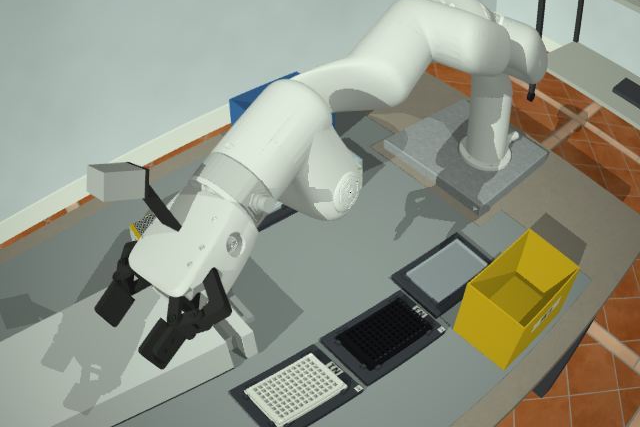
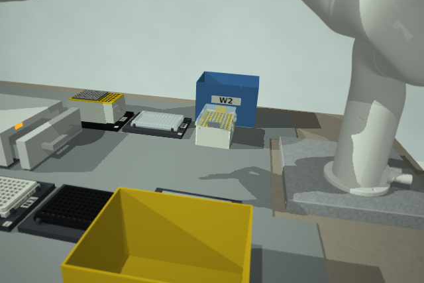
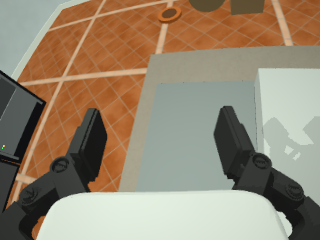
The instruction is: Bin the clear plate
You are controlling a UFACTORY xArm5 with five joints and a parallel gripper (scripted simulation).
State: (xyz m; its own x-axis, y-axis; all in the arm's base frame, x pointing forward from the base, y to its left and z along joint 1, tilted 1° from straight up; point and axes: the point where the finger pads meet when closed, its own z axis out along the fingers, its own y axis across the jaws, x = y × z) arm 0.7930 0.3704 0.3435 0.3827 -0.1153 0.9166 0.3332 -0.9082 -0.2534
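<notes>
Bench-edge floor (image 3: pixel 100 47) between hand (image 3: pixel 162 140) fingers

blue bin W2 (image 2: pixel 236 89): back of the bench, upright
white plate (image 1: pixel 294 388): sitting in its nest up front
black plate (image 1: pixel 385 331): nest right next to it
rack with yellow top (image 2: pixel 97 103): back row, on a dark base

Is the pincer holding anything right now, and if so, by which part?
Nothing is held. The pincer stands fully open, with only bench and floor showing between its fingers. The clear plate lies in its nest.
</notes>
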